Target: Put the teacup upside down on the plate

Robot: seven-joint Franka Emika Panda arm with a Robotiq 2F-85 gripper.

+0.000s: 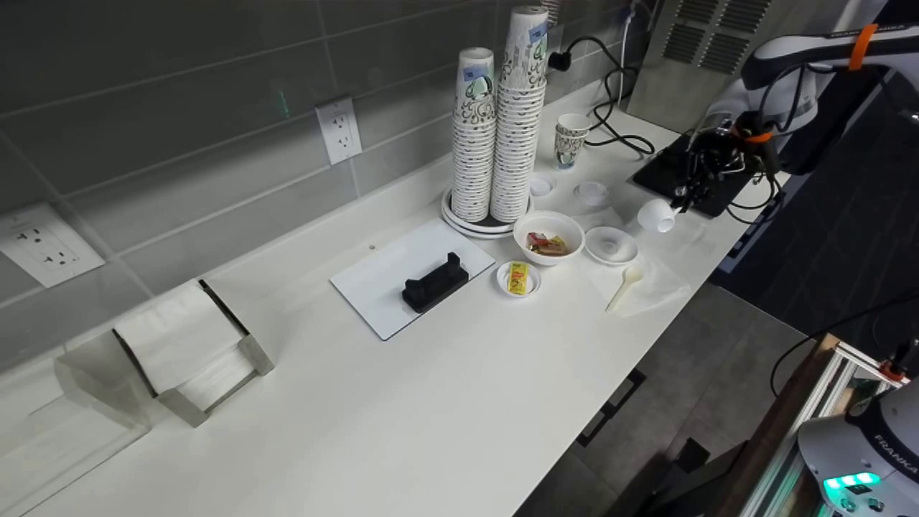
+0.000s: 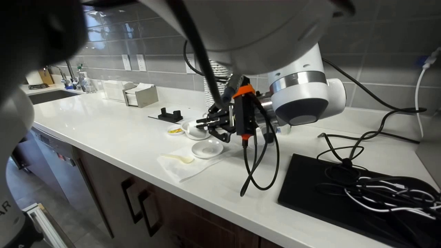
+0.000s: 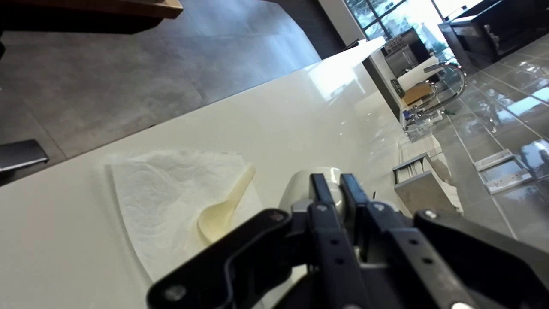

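The small white teacup (image 1: 653, 215) is held in the air, tilted on its side, at the tips of my gripper (image 1: 679, 204). In an exterior view the teacup (image 2: 195, 131) overlaps the food bowl behind it. In the wrist view the teacup (image 3: 298, 189) shows behind the two black fingers (image 3: 336, 182), which are nearly together with its wall between them. The small white plate (image 1: 627, 255) lies on the counter, below and beside the teacup. It also shows in an exterior view, the plate (image 2: 217, 151) lying in front of the gripper (image 2: 200, 123). The plate does not show clearly in the wrist view.
A cream spoon (image 1: 626, 281) lies on a napkin (image 2: 179, 172) beside the plate. A white food bowl (image 1: 554, 258) and a small dish (image 1: 503, 287) with a yellow packet stand close by. Tall stacked paper cups (image 1: 474, 158) stand behind. A black mat (image 2: 303, 196) bears tangled cables.
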